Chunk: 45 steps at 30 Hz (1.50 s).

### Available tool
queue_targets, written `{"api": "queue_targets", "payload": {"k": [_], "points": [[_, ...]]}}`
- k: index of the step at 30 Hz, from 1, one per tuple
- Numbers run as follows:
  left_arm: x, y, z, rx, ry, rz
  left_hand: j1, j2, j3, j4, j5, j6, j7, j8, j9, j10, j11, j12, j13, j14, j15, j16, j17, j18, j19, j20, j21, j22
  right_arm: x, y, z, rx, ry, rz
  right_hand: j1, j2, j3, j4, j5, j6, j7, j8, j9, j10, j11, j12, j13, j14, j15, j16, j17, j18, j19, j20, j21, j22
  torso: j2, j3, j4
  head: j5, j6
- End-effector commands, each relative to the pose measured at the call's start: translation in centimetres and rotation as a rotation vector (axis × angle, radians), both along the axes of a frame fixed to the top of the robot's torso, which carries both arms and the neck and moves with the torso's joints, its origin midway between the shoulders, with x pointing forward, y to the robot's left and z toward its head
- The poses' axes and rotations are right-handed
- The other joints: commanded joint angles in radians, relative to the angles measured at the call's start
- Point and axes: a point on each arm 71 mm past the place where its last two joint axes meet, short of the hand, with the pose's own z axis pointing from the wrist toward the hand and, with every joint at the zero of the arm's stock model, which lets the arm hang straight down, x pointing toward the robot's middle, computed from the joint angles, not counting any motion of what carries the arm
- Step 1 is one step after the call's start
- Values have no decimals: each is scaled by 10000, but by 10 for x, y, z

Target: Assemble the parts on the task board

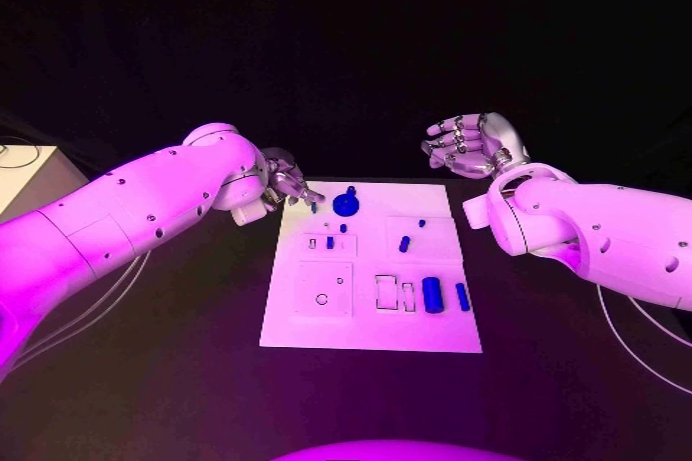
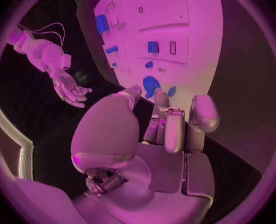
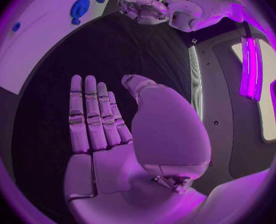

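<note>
Parts [image 1: 433, 295] lie blue on the white board [image 1: 372, 331] at mid-table: a round knobbed one [image 1: 346, 203] near the far edge, small pieces in the middle, two cylinders by the near right. At the board's far left corner the left hand [image 1: 278, 184] hovers, fingers curled, holding nothing. Beyond the far right corner the right hand [image 1: 469, 143] hangs open and empty, off the board.

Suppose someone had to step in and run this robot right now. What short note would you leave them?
Left hand: holds nothing, fingers curled over the task board's far left corner, near the large round blue part.
Right hand: open, empty, past the board's far right corner, over the black table.
Small blue parts lie across the board; a blue cylinder sits near the right edge.
How much is already assembled: can't tell. Neither hand holds a part.
</note>
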Motion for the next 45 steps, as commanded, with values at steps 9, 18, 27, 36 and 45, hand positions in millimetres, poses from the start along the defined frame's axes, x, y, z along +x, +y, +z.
{"api": "queue_targets", "payload": {"k": [9, 18, 27, 36, 45], "points": [[21, 9, 13, 406, -397, 380, -95, -244, 456, 46, -20, -93, 157, -347, -530, -93, 128, 45, -44, 300, 189, -46, 952, 114, -135, 149, -120, -92, -1, 4, 2, -9, -93, 163, -71, 20, -34, 19, 37, -74, 178, -18, -18, -35, 45, -8, -16, -36, 50, -70, -10, 123, -49, 2, -18, -25, 211, 6, -83, 14, 192], [30, 11, 10, 849, -58, 454, -532, -342, 483, 54, -27, 151, 104, -243, -682, 11, 95, 169, 24, 362, 172, 51, 1067, 91, -39, 150, -41, 49, -2, 4, 3, -15, -142, 179, -70, 21, -34, 19, 41, -74, 178, -18, -18, -35, 45, -7, -18, -36, 50, -73, -11, 123, -50, 3, -18, -29, 322, -9, -97, 43, 216], [34, 4, 3, 1273, 220, 305, -872, -315, 297, 46, -30, 339, 21, -20, -672, 65, 34, 251, 73, 395, 125, 108, 1135, 79, 8, 116, 0, 122, -2, 7, 5, -163, -334, 259, -73, 19, -36, 11, 74, -89, 184, -23, -25, -56, 52, -10, -40, -53, 59, -108, -20, 122, -67, 11, -19, -72, 432, -18, -154, 47, 266], [36, 1, -1, 1427, 263, 352, -906, -245, 261, 42, -22, 475, -50, 189, -570, 76, -25, 273, 70, 420, 78, 145, 1184, 65, 57, 84, 42, 197, -2, 9, 6, -243, -424, 349, -85, 20, -50, -3, 97, -131, 208, -37, -43, -109, 78, -14, -91, -99, 95, -194, -42, 112, -191, 46, -40, -191, 471, -15, -172, 79, 281], [36, -1, -3, 1467, 320, 336, -869, -200, 275, 18, -19, 517, -98, 328, -490, 84, -67, 285, 71, 446, 43, 179, 1234, 54, 97, 55, 76, 255, -2, 10, 6, -242, -419, 368, -85, 20, -50, -3, 97, -131, 208, -37, -43, -109, 78, -14, -91, -99, 95, -194, -42, 112, -191, 46, -40, -191, 468, -15, -170, 78, 238]]}}
